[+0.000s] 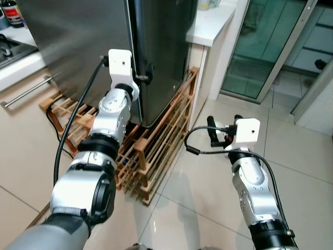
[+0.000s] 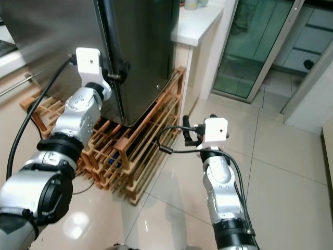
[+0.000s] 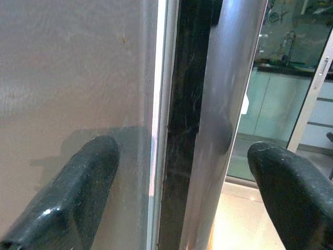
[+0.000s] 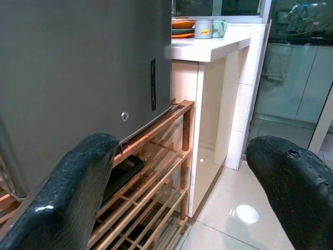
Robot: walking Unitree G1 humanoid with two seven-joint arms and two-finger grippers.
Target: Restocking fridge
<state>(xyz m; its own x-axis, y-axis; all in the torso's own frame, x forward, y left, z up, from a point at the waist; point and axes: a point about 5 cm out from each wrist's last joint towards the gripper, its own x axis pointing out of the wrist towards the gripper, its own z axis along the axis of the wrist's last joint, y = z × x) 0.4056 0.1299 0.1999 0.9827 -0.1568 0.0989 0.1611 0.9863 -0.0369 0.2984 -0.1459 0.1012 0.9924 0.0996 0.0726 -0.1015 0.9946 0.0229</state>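
Observation:
The stainless-steel fridge [image 1: 83,36] stands on a low wooden slatted rack [image 1: 156,151], its door closed. My left gripper [image 1: 145,74] is raised at the fridge's front left edge. In the left wrist view it [image 3: 182,192] is open, and its two black fingers [image 3: 78,198] straddle the vertical silver door edge [image 3: 229,104] and the dark gap beside it. My right gripper [image 1: 217,130] hangs low over the tiled floor, right of the rack, open and holding nothing. It [image 4: 182,192] looks toward the fridge's door front.
A white counter [image 1: 210,23] with a cup and plates [image 4: 203,28] adjoins the fridge on the right. Behind it is a glass sliding door [image 1: 265,47]. A cabinet with a bar handle [image 1: 26,91] stands at the left. Glossy floor tiles [image 1: 208,208] lie ahead.

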